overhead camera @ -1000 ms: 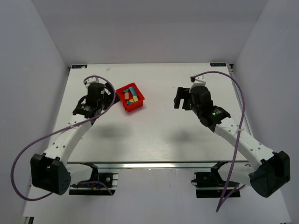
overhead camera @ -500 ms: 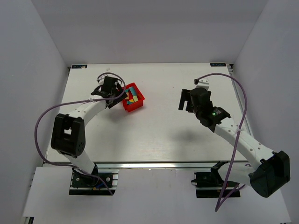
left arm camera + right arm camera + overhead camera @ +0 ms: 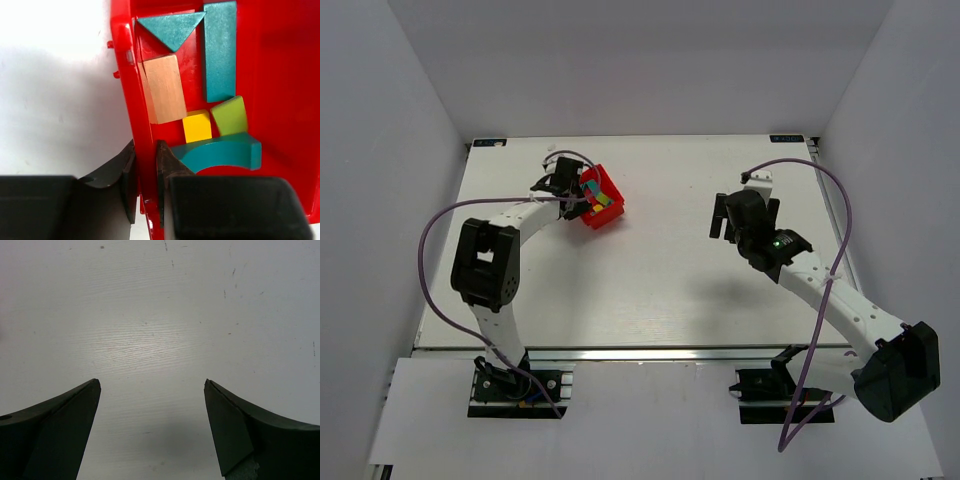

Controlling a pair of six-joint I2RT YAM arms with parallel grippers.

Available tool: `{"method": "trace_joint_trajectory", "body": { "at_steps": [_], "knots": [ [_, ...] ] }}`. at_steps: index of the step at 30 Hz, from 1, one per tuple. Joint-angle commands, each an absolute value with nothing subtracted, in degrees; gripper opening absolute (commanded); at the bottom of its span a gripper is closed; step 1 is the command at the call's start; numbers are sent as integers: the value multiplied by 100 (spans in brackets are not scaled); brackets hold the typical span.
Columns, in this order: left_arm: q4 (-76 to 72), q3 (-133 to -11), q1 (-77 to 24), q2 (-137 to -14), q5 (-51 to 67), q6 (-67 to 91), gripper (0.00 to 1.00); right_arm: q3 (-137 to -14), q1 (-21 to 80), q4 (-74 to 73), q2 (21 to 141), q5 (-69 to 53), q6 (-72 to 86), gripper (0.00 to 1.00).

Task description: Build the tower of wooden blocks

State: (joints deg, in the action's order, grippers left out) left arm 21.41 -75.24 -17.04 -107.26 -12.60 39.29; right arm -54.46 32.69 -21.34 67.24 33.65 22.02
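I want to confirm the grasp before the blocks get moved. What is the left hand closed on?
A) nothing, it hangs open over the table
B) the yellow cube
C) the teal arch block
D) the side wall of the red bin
D: in the left wrist view the left hand pinches the side wall of the red bin, with one finger outside the wall, the other inside, and no block between them.

- The bin (image 3: 604, 203) sat far back on the left of the surface (image 3: 660, 290).
- The blocks (image 3: 165, 90) lay packed together inside it.
- The left claw (image 3: 145, 175) pinched the bin's wall, one finger inside, one outside.
- The right claw (image 3: 152, 390) hung over the surface, well off to the right.
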Motion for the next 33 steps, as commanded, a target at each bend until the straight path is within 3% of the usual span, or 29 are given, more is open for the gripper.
{"method": "trace_joint_trajectory", "body": {
  "at_steps": [1, 6, 9, 10, 13, 19, 28, 33],
  "knots": [
    [1960, -8067, -1714, -10608, -1047, 2879, 0, -5388, 3243, -2197, 6732, 3744, 2197, 89],
    [2275, -8980, -1714, -10933, -46, 1058, 0, -5335, 3243, -2250, 6724, 3867, 2083, 89],
    [3459, -10236, -1758, -11345, 667, -278, 0, -5326, 3243, -2320, 6697, 3937, 1995, 89],
    [4150, -10935, -1758, -11660, 659, -777, 0, -5309, 3243, -2329, 6680, 3972, 1960, 89],
    [4710, -11539, -1810, -11874, -199, -1307, 0, -5230, 3243, -2259, 6618, 4183, 1811, 89],
    [4219, -11198, -1968, -11488, -1790, -2538, 0, -5221, 3234, -2232, 6644, 4693, 1767, 89],
    [3182, -10415, -2294, -11188, -2188, -4963, 0, -5300, 3234, -2338, 6952, 5036, 1661, 89],
    [2246, -9837, -2408, -11066, -3065, -5931, 0, -5326, 3234, -2549, 7119, 5361, 1740, 89]
  ]
}}
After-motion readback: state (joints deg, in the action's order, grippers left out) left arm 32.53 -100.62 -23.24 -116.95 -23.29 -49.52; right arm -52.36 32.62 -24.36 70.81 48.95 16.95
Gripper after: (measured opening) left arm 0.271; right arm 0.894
